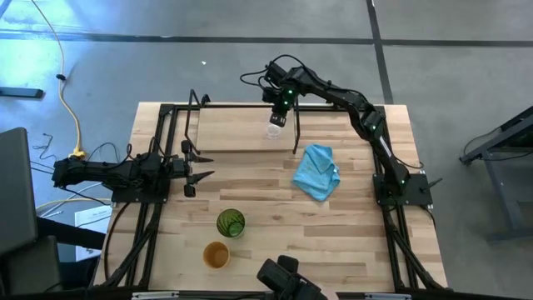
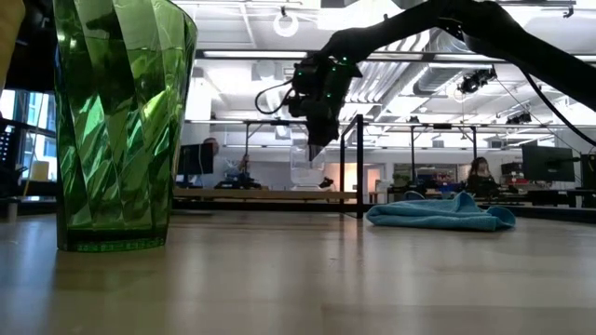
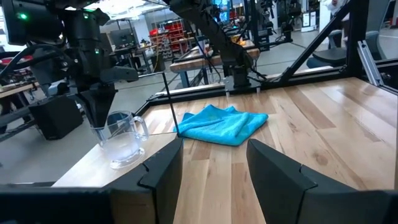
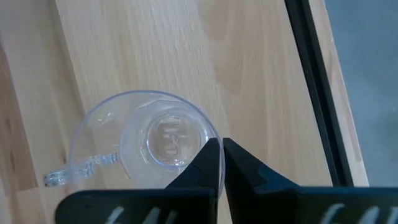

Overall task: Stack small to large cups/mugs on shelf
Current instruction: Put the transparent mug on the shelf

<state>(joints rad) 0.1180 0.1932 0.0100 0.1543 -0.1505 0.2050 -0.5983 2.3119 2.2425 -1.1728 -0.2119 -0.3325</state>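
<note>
Glass, thin and likely light, slick and breakable, makes up the small clear mug [image 4: 149, 140] at upper centre of the high view on the shelf [image 1: 225, 129], where the right gripper [image 4: 221, 158] pinches its rim wall, a sound hold; left gripper [image 3: 214, 165] waits apart.

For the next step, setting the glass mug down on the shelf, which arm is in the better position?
The right arm. Its gripper is shut on the rim of the clear glass mug over the shelf. The left gripper is open near the table's left edge, holding nothing.
</note>
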